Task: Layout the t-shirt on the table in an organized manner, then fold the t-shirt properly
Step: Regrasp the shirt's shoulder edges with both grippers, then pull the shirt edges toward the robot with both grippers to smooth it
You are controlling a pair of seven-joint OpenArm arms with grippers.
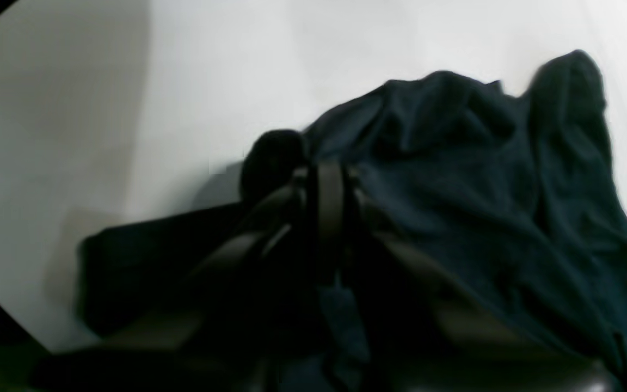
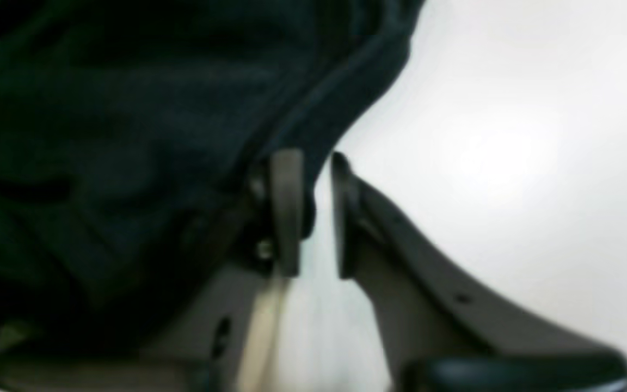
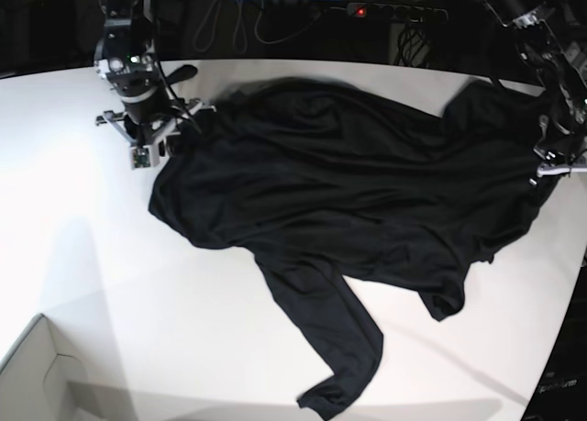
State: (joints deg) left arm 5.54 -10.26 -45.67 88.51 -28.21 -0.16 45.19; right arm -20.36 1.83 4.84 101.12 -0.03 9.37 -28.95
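T-shirt (image 3: 358, 182) spread rumpled on table (image 3: 138, 283), one sleeve trailing toward the near edge. Right gripper (image 2: 316, 212) narrowly parted, shirt edge just beside it (nothing pinched). Left gripper (image 1: 327, 201) pressed together, fabric bunched around it.

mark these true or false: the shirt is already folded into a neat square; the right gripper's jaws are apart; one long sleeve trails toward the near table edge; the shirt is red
1. The t-shirt is folded into a neat square: false, it lies spread and wrinkled on the table.
2. The right gripper has its jaws apart: true, a gap shows.
3. One long sleeve trails toward the near edge: true.
4. The shirt is red: false, black.
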